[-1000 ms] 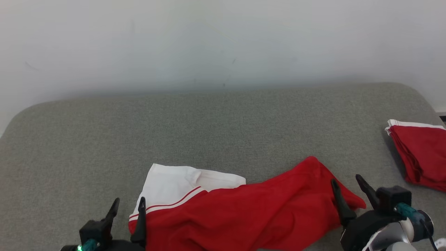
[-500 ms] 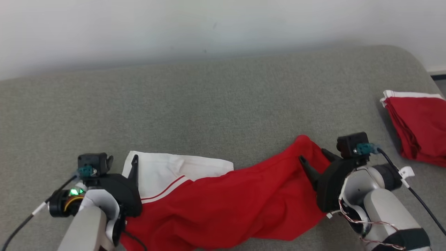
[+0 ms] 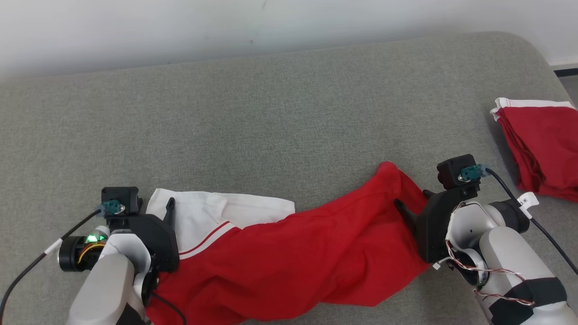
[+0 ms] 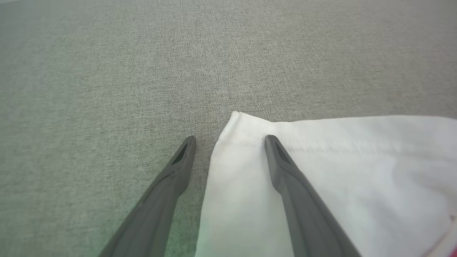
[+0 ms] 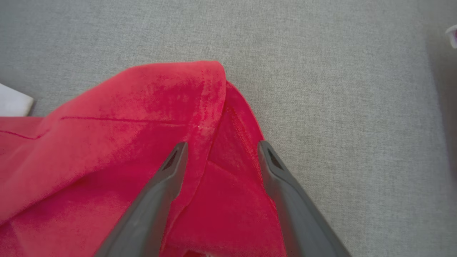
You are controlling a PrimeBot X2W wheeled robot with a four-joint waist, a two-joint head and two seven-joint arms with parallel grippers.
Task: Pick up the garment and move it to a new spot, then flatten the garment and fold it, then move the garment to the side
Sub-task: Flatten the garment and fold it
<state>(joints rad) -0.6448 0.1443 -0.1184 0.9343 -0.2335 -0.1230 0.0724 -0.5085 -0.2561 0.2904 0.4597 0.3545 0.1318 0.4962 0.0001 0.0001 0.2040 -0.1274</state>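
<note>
The left jaws, at 8 o'clock in the head view, stand fully open and grip nothing. In the left wrist view one finger (image 4: 178, 167) is over the bare pad (image 4: 107, 71); the other finger (image 4: 282, 167) is over the white hem corner of the garment (image 4: 339, 171). The hem's side edge runs between them. Contact with the cloth cannot be determined.

The right jaws, at 4 o'clock, are likewise fully open and grip nothing. In the right wrist view both fingers (image 5: 171, 171) are over the garment's red end, with a raised fold between them.

The garment (image 3: 293, 262) lies rumpled along the near edge of the pad, from 7 o'clock to 4 o'clock. Its white end is at the left and its red end at the right.

A folded red stack (image 3: 542, 149) with white trim lies at 3 o'clock, apart from the garment.

A pale wall (image 3: 226, 27) closes the scene at 12 o'clock.
</note>
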